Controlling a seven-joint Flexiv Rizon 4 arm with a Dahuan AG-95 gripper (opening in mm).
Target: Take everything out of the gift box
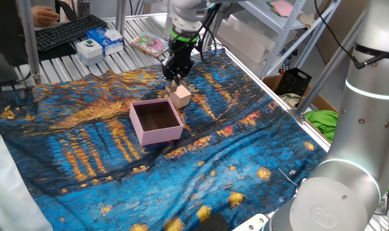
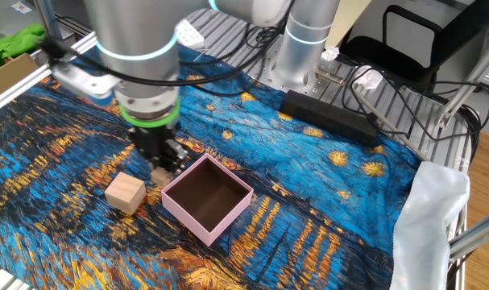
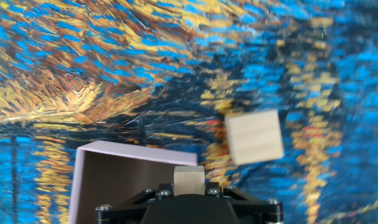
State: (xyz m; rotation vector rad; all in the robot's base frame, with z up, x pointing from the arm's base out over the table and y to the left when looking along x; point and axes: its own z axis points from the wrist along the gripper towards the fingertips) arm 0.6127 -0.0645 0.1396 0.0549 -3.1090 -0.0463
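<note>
The pink gift box (image 1: 161, 133) (image 2: 197, 221) sits mid-cloth, and its dark brown inside shows nothing in it. A larger tan wooden block (image 1: 180, 96) (image 2: 125, 193) (image 3: 254, 137) rests on the cloth just outside the box. My gripper (image 1: 173, 81) (image 2: 162, 167) hangs well above the cloth beside the box's edge, close to that block. It is shut on a small tan cube (image 3: 189, 176) (image 2: 162, 174), which pokes out between the jaws. In the hand view the box's rim (image 3: 80, 180) lies at lower left.
A Starry-Night-print cloth (image 1: 245, 160) covers the table. At the back stand a keyboard (image 1: 69, 32), a blue-and-white carton (image 1: 107, 40) and a white button box (image 1: 90, 46). A black bar (image 2: 329, 117) and cables lie by the arm's base. My own arm (image 1: 367, 115) stands at right.
</note>
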